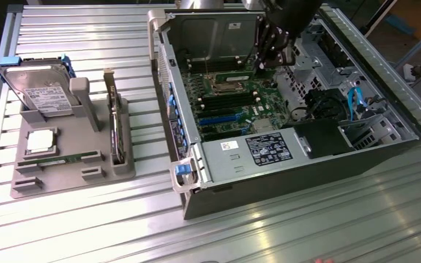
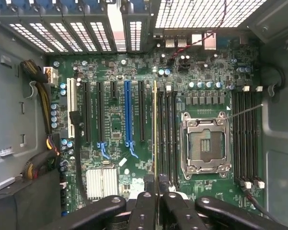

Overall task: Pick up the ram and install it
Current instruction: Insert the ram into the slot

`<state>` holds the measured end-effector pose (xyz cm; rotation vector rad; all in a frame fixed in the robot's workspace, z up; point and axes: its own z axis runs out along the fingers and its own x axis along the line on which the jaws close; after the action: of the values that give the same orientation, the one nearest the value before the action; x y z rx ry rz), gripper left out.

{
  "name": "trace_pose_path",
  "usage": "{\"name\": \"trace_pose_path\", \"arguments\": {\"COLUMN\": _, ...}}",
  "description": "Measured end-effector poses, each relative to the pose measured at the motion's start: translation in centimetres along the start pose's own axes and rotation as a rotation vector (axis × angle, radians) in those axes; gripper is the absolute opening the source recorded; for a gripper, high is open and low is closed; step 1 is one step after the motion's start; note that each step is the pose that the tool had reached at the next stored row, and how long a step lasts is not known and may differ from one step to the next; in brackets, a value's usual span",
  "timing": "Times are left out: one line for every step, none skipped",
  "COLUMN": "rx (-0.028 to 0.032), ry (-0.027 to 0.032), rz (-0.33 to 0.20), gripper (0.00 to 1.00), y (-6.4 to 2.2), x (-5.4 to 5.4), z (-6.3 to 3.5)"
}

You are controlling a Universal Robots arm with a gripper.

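Observation:
My gripper (image 1: pixel 271 59) reaches down into the open computer case (image 1: pixel 291 164), above the motherboard (image 1: pixel 229 104). In the wrist view its fingers (image 2: pixel 143 206) are shut on the ram (image 2: pixel 156 129), which I see edge-on as a thin green strip. The stick runs parallel to the black memory slots (image 2: pixel 168 139) beside the empty CPU socket (image 2: pixel 205 143) and lines up with the outermost slot of that bank. I cannot tell whether it touches the slot. In the exterior view the ram (image 1: pixel 254 55) shows as a green stick with a white label next to the fingers.
A grey holder (image 1: pixel 72 175) at the exterior view's left carries a hard drive (image 1: pixel 39 90), a silver CPU chip (image 1: pixel 41 141), a dark expansion card (image 1: pixel 114 126) and another green stick (image 1: pixel 53 160). Case walls, a drive cage (image 1: pixel 328 55) and cables (image 1: pixel 353 101) surround the board.

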<state>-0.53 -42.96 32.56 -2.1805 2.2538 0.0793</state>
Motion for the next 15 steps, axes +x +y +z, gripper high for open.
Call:
{"name": "trace_pose_path", "arguments": {"rx": 0.0, "ry": 0.0, "rz": 0.0, "gripper": 0.12, "y": -0.01, "x": 0.0, "z": 0.1}}
{"name": "trace_pose_path", "arguments": {"rx": 0.0, "ry": 0.0, "rz": 0.0, "gripper": 0.12, "y": -0.03, "x": 0.0, "z": 0.24}}
{"name": "trace_pose_path", "arguments": {"rx": 0.0, "ry": 0.0, "rz": 0.0, "gripper": 0.12, "y": -0.04, "x": 0.0, "z": 0.35}}
{"name": "trace_pose_path", "arguments": {"rx": 0.0, "ry": 0.0, "rz": 0.0, "gripper": 0.12, "y": -0.05, "x": 0.0, "z": 0.47}}
{"name": "trace_pose_path", "arguments": {"rx": 0.0, "ry": 0.0, "rz": 0.0, "gripper": 0.12, "y": -0.06, "x": 0.0, "z": 0.58}}
{"name": "trace_pose_path", "arguments": {"rx": 0.0001, "ry": -0.0001, "rz": 0.0, "gripper": 0.12, "y": -0.08, "x": 0.0, "z": 0.73}}
{"name": "trace_pose_path", "arguments": {"rx": 0.0001, "ry": -0.0001, "rz": 0.0, "gripper": 0.12, "y": -0.08, "x": 0.0, "z": 0.88}}
{"name": "trace_pose_path", "arguments": {"rx": 0.0, "ry": 0.0, "rz": 0.0, "gripper": 0.12, "y": -0.1, "x": 0.0, "z": 1.12}}
{"name": "trace_pose_path", "arguments": {"rx": 0.0, "ry": 0.0001, "rz": 0.0, "gripper": 0.12, "y": -0.12, "x": 0.1, "z": 1.4}}
{"name": "trace_pose_path", "arguments": {"rx": 0.0001, "ry": -0.0001, "rz": 0.001, "gripper": 0.12, "y": -0.14, "x": 0.1, "z": 1.68}}
{"name": "trace_pose_path", "arguments": {"rx": 0.0001, "ry": -0.0002, "rz": 0.001, "gripper": 0.12, "y": -0.17, "x": 0.1, "z": 2.0}}
{"name": "trace_pose_path", "arguments": {"rx": 0.0001, "ry": 0.0, "rz": 0.001, "gripper": 0.12, "y": -0.2, "x": 0.1, "z": 2.27}}
{"name": "trace_pose_path", "arguments": {"rx": 0.0001, "ry": 0.0, "rz": 0.002, "gripper": 0.12, "y": -0.21, "x": 0.1, "z": 2.44}}
{"name": "trace_pose_path", "arguments": {"rx": 0.0001, "ry": -0.0001, "rz": 0.002, "gripper": 0.12, "y": -0.23, "x": 0.1, "z": 2.59}}
{"name": "trace_pose_path", "arguments": {"rx": 0.0001, "ry": -0.0001, "rz": 0.002, "gripper": 0.12, "y": -0.26, "x": 0.1, "z": 2.91}}
